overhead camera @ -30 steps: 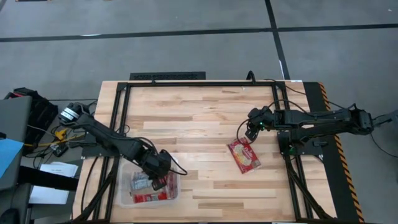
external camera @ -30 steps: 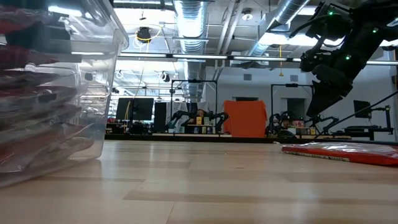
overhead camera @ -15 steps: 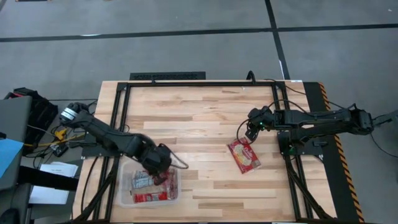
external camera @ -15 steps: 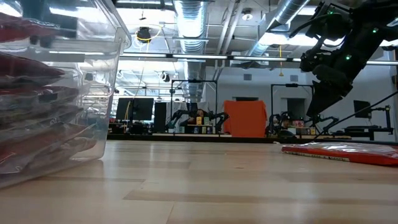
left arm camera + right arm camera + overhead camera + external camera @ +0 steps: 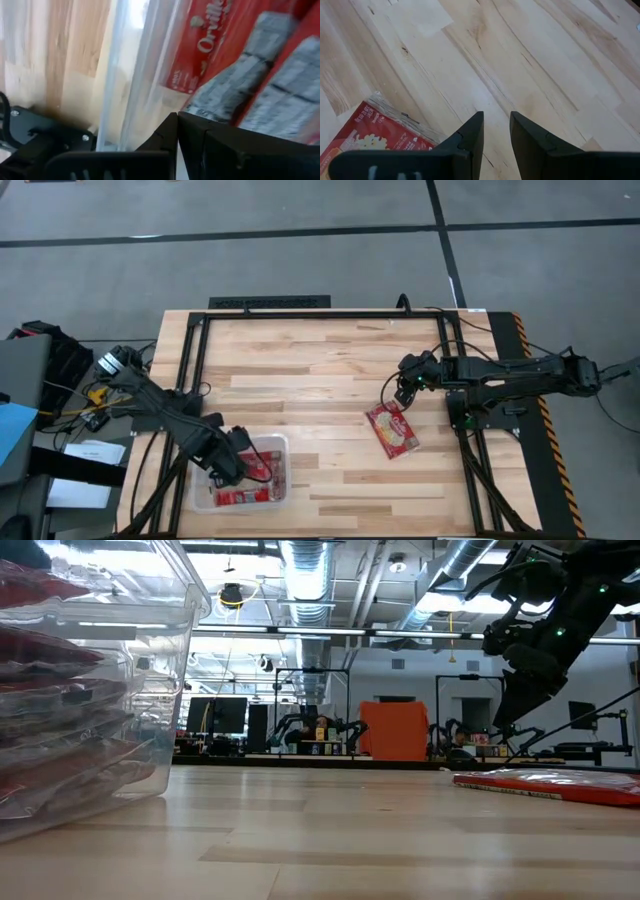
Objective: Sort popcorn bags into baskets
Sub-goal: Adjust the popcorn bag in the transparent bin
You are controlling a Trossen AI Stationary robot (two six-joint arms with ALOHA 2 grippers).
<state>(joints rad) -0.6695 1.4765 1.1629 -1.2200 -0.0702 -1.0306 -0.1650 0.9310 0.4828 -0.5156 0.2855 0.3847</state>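
Note:
A clear basket (image 5: 284, 472) stands at the table's near left and holds several red popcorn bags (image 5: 246, 496) lying flat in a stack; its wall (image 5: 150, 690) fills the left of the low view. My left gripper (image 5: 228, 468) hovers over the basket's left part, fingers shut (image 5: 177, 131), with the bags (image 5: 240, 65) and the basket's wall (image 5: 135, 75) just ahead of it. One more red popcorn bag (image 5: 392, 430) lies flat on the wood at centre right. My right gripper (image 5: 400, 392) hangs open just beyond that bag's far end (image 5: 370, 135).
A black frame (image 5: 300, 312) runs along the table's far edge and down both sides. Bare wood lies between the basket and the loose bag (image 5: 550, 783). Cables and boxes sit off the table's left edge.
My left gripper has drawn back from above the basket's right part toward the table's left and near edge, and now hangs over the basket's left part. The right arm has kept still.

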